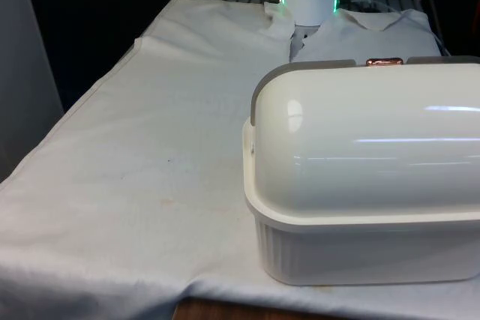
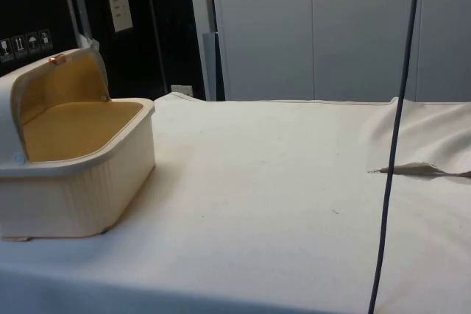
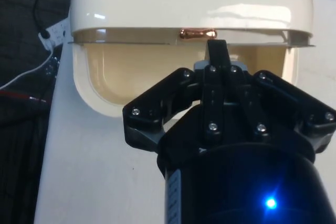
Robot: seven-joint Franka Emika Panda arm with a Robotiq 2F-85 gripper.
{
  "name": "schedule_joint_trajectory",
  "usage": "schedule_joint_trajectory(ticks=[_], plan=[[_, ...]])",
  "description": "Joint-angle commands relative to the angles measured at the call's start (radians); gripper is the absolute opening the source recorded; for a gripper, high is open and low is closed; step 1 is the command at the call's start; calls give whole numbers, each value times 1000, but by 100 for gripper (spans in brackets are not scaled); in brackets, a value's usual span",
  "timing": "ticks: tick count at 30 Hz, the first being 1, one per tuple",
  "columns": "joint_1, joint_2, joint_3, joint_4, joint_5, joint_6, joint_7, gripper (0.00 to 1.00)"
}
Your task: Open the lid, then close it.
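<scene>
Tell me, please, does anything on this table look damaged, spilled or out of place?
Nothing stands out. The bread box sits flat on the white cloth, its lid rolled back and its tan inside bare. The cloth only shows wrinkles and faint specks.

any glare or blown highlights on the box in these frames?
Front view: long streaks and a round highlight on the lid. Wrist view: bright bands across the lid's top above the copper handle; the hand is dark against it. Side view: no glare, the box is evenly lit.
</scene>
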Motion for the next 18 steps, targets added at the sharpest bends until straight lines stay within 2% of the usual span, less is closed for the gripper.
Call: schedule_joint_trajectory(ticks=[1, 5, 6, 8, 14, 15, 18], plan=[[0, -3, 3, 5, 6, -25, -10, 0], [0, 0, 3, 21, 4, -73, -21, 0], [1, -1, 0, 15, 0, -47, -11, 0], [0, 2, 3, 27, 4, -93, -27, 0], [-1, 13, 4, 48, 7, -155, -43, 0], [1, 7, 1, 42, 0, -143, -36, 0], [0, 17, 3, 54, 6, -171, -43, 0]])
